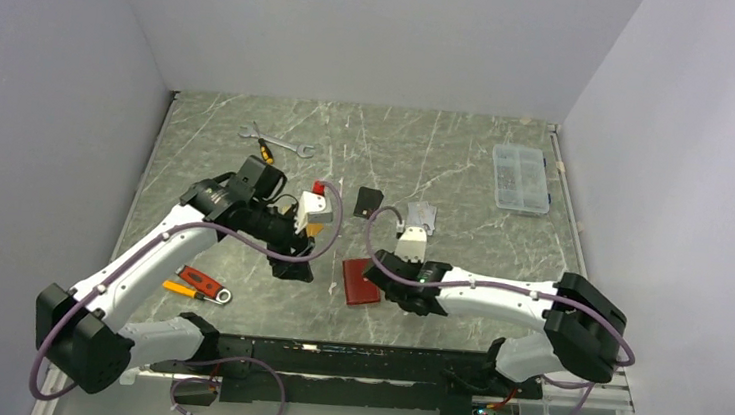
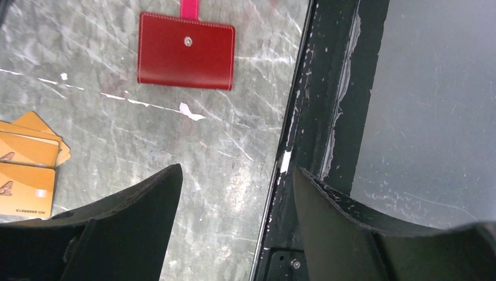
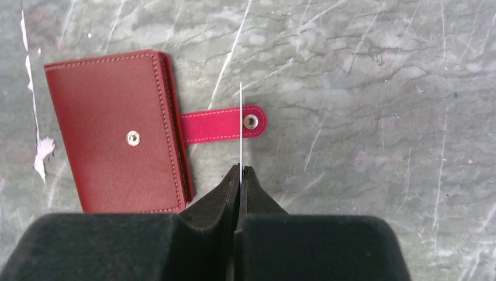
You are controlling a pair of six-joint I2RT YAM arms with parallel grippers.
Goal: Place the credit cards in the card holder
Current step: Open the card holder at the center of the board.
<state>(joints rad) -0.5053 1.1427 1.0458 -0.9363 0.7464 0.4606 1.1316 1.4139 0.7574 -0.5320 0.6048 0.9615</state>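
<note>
The dark-red card holder (image 3: 111, 132) lies folded on the marble table, its pink snap tab (image 3: 219, 127) undone and stretched out flat. My right gripper (image 3: 240, 168) is shut on a thin credit card (image 3: 240, 117) seen edge-on, standing upright over the tab beside the holder (image 1: 360, 282). My left gripper (image 2: 237, 170) hangs open and holds nothing, above the table to the left of the holder (image 2: 186, 51). Orange credit cards (image 2: 26, 164) lie fanned beside its left finger. A black card (image 1: 368, 203) and silver-grey cards (image 1: 420, 215) lie behind the holder.
A clear compartment box (image 1: 521, 178) stands at the back right. A wrench and a screwdriver (image 1: 274, 145) lie at the back left. Red and orange hand tools (image 1: 198, 283) lie near the front left. The black front rail (image 2: 327, 117) runs in front of my left gripper.
</note>
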